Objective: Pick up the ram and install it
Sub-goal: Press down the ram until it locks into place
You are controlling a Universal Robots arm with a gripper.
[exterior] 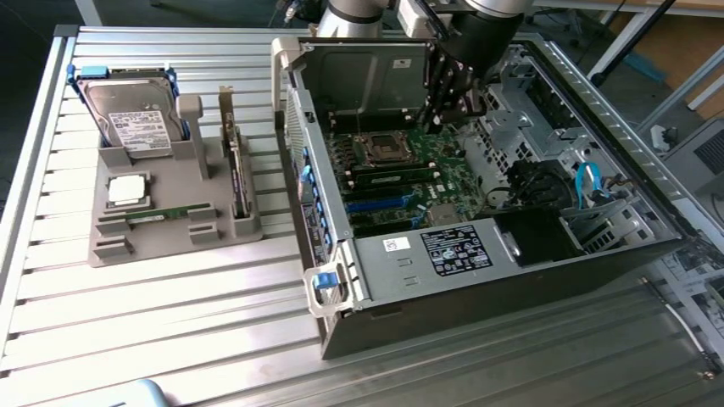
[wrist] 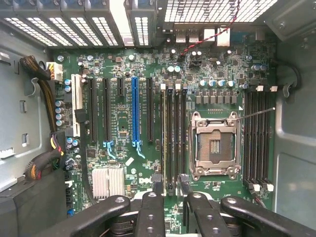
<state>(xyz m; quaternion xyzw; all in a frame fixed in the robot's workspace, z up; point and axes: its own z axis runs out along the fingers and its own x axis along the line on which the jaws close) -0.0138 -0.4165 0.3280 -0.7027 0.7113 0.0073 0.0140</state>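
Currently I read this as the pick step not yet done. The ram lies on edge in its slot in the grey fixture tray, toward the exterior view's left side of the worktop. It sits just beside the CPU chip, with the hard drive and the expansion card standing in the same tray. Nothing touches it.

My gripper is well apart from it, down inside the open PC case on the exterior view's right. Its fingers are apart with nothing between them; board green shows through the gap. In the wrist view it hangs over the black DIMM slots, just beside the empty CPU socket. In the exterior view a green strip lies in that slot bank; seated stick or bare board, I can't tell.

Judgement: a grasp on the ram calls for jaws across its thin faces at mid-length, then a straight lift out of the fixture slot. Seating calls for the stick parallel to a slot, notch matched, latches open, and an even push down. Any tilt could jam it.

Arm pose: it reaches in from the worktop's far edge with the wrist pointing straight down into the case. The camera looks square at the motherboard, and the finger gap straddles the slot lines.
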